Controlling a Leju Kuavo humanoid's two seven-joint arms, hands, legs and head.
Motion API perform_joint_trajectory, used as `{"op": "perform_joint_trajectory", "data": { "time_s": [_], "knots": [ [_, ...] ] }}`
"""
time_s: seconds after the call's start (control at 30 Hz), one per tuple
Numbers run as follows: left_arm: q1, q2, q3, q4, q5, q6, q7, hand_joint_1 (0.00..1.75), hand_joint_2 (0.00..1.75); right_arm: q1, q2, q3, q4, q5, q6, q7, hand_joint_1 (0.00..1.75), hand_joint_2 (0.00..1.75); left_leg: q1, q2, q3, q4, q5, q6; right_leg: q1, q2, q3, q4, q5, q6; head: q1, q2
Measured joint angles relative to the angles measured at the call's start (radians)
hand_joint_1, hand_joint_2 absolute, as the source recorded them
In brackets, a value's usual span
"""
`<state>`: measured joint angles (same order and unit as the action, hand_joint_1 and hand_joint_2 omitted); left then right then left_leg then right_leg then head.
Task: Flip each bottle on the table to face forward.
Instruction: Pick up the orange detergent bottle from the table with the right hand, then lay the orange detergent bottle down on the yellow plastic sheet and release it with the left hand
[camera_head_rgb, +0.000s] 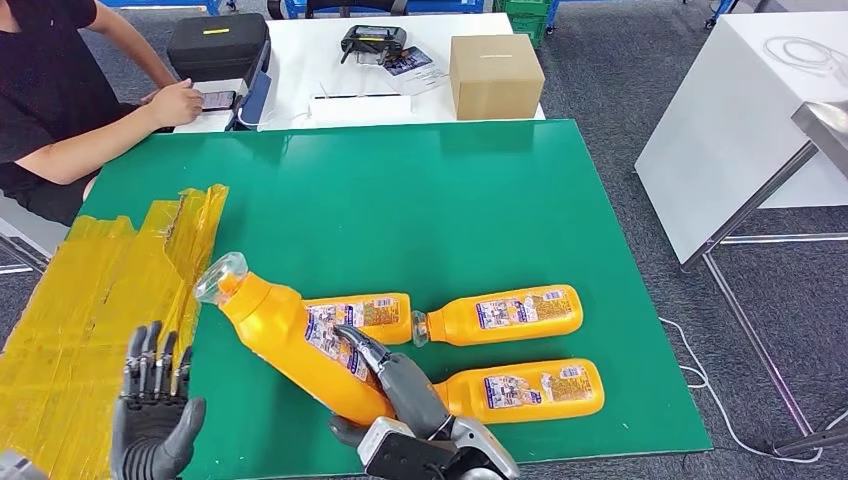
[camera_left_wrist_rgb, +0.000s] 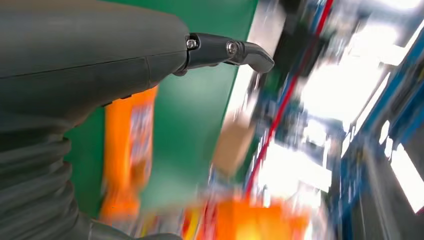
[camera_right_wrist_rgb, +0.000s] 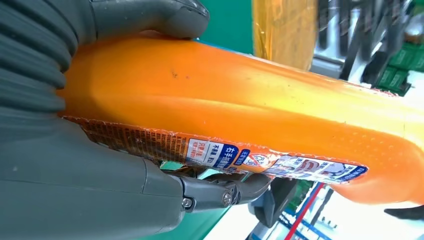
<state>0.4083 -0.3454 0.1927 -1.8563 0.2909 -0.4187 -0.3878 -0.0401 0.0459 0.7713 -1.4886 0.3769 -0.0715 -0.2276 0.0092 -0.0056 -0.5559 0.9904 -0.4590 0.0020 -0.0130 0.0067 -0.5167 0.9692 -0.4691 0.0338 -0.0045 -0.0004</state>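
Observation:
My right hand (camera_head_rgb: 400, 385) grips a large orange bottle (camera_head_rgb: 290, 335) by its lower body, lifted off the green table (camera_head_rgb: 420, 210) and tilted, its clear cap (camera_head_rgb: 220, 277) pointing up and to the left. In the right wrist view the bottle (camera_right_wrist_rgb: 250, 105) lies between thumb and fingers (camera_right_wrist_rgb: 225, 192), label edge facing the camera. Three more orange bottles lie flat: one (camera_head_rgb: 375, 315) partly behind the held one, one (camera_head_rgb: 505, 313) to its right, one (camera_head_rgb: 525, 390) nearest me. My left hand (camera_head_rgb: 152, 410) hovers at the front left, fingers spread, holding nothing.
Crumpled yellow sheeting (camera_head_rgb: 90, 310) covers the table's left side under my left hand. A person (camera_head_rgb: 60, 100) sits at the far left by a white table with a cardboard box (camera_head_rgb: 495, 75) and a black case (camera_head_rgb: 215, 45). Another white table (camera_head_rgb: 750, 120) stands to the right.

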Motion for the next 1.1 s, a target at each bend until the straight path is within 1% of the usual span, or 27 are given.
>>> {"op": "perform_joint_trajectory", "data": {
  "time_s": [0.07, 0.1, 0.3, 0.37, 0.47, 0.6, 0.87, 1.0, 1.1],
  "knots": [
    [0.008, 0.001, -0.007, 0.016, 0.047, -0.105, 0.037, 0.00, 1.75, -0.007, 0.003, -0.003, 0.002, 0.000, 0.013, -0.005, 1.75, 1.75, 0.000, 0.000, 0.000, 0.000, 0.000, 0.000, 0.000, 0.000, 0.000, 0.000, 0.000, 0.000, 0.000, 0.000],
    [0.010, 0.001, -0.010, 0.023, 0.064, -0.139, 0.048, 0.00, 1.75, -0.010, 0.005, -0.003, 0.003, 0.000, 0.018, -0.006, 1.75, 1.75, 0.000, 0.000, 0.000, 0.000, 0.000, 0.000, 0.000, 0.000, 0.000, 0.000, 0.000, 0.000, 0.000, 0.000],
    [0.022, 0.005, -0.023, 0.050, 0.113, -0.234, 0.080, 0.00, 1.75, -0.027, 0.012, -0.004, 0.015, 0.002, 0.039, -0.012, 1.75, 1.75, 0.000, 0.000, -0.001, 0.000, 0.000, 0.000, 0.000, 0.000, -0.001, 0.000, 0.000, 0.000, 0.000, 0.000],
    [0.025, 0.006, -0.031, 0.056, 0.117, -0.253, 0.088, 0.00, 1.75, -0.038, 0.016, -0.003, 0.027, 0.008, 0.049, -0.014, 1.75, 1.75, 0.000, 0.000, -0.001, 0.000, 0.000, 0.000, 0.000, 0.000, -0.001, 0.000, 0.000, 0.000, 0.000, 0.000],
    [0.027, 0.005, -0.035, 0.060, 0.111, -0.249, 0.092, 0.00, 1.75, -0.058, 0.025, 0.005, 0.050, 0.039, 0.066, -0.016, 1.75, 1.75, 0.000, 0.000, -0.002, 0.000, 0.000, 0.000, 0.000, 0.000, -0.001, 0.000, 0.000, 0.000, 0.000, 0.000],
    [0.027, 0.002, -0.033, 0.063, 0.105, -0.233, 0.093, 0.00, 1.75, -0.085, 0.038, 0.047, 0.081, 0.095, 0.090, -0.019, 1.75, 1.75, 0.000, 0.000, -0.002, 0.000, 0.000, 0.000, 0.000, 0.000, -0.002, 0.000, 0.000, 0.000, 0.000, 0.000],
    [0.027, -0.001, -0.030, 0.065, 0.098, -0.229, 0.094, 0.00, 1.75, -0.113, 0.052, 0.095, 0.120, 0.112, 0.114, -0.021, 1.75, 1.75, 0.000, -0.001, -0.003, 0.000, 0.000, 0.000, 0.000, 0.000, -0.002, 0.000, 0.000, 0.000, 0.000, 0.000],
    [0.027, -0.002, -0.026, 0.067, 0.098, -0.209, 0.086, 0.00, 1.75, -0.138, 0.064, 0.143, 0.155, 0.119, 0.169, -0.050, 1.75, 1.75, 0.000, -0.001, -0.003, 0.000, 0.000, 0.000, 0.000, 0.000, -0.003, 0.000, 0.000, 0.000, 0.000, 0.000],
    [0.032, -0.003, -0.020, 0.069, 0.102, -0.187, 0.073, 0.00, 1.75, -0.154, 0.085, 0.186, 0.194, 0.128, 0.185, -0.073, 1.75, 1.75, 0.000, -0.001, -0.003, 0.000, 0.000, 0.000, 0.000, 0.000, -0.004, 0.000, 0.000, 0.000, 0.000, 0.000]
  ]
}}
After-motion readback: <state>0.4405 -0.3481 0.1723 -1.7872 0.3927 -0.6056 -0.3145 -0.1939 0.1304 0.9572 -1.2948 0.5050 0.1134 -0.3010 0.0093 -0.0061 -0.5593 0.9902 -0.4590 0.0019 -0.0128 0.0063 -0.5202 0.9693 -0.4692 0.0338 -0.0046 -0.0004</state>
